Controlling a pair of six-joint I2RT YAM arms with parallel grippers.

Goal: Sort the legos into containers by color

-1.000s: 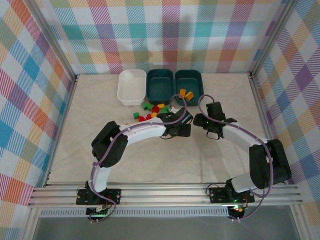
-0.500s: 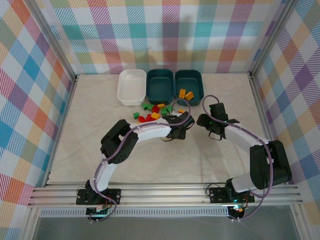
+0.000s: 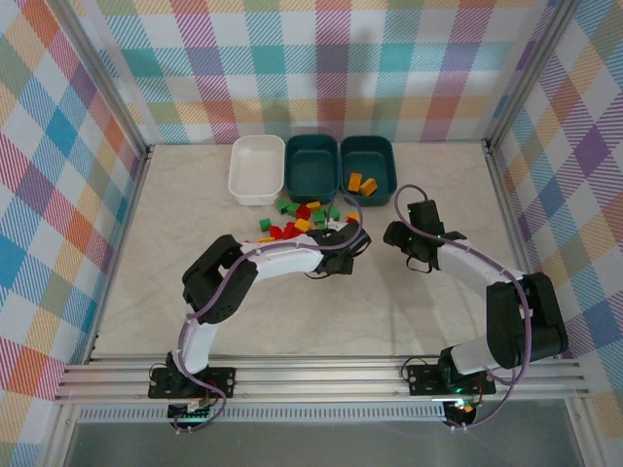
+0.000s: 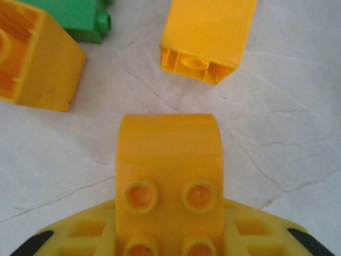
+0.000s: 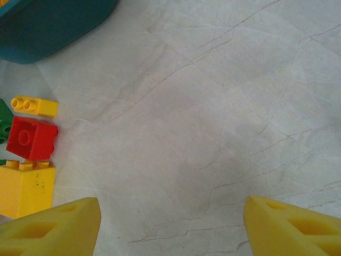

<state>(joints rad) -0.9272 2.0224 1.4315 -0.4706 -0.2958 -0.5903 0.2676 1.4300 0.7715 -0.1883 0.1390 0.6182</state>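
Brick: yellow rounded-end lego (image 4: 169, 160), lying on the table at the near edge of the loose pile (image 3: 304, 216).
Left gripper (image 4: 170, 242): clenched against the brick's two flat flanks.
Right gripper (image 5: 170, 213): released, nothing between the fingers.
Handling: judged light, rigid and smooth; flat sides are preferred, since slipping is likely on the curved end.
Destination: probably the right teal tub (image 3: 390, 165), where orange bricks (image 3: 360, 183) are seen.

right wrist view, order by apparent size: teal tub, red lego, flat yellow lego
1. teal tub, cropped by the frame
2. red lego
3. flat yellow lego, slightly farther away, so that gap is unsure
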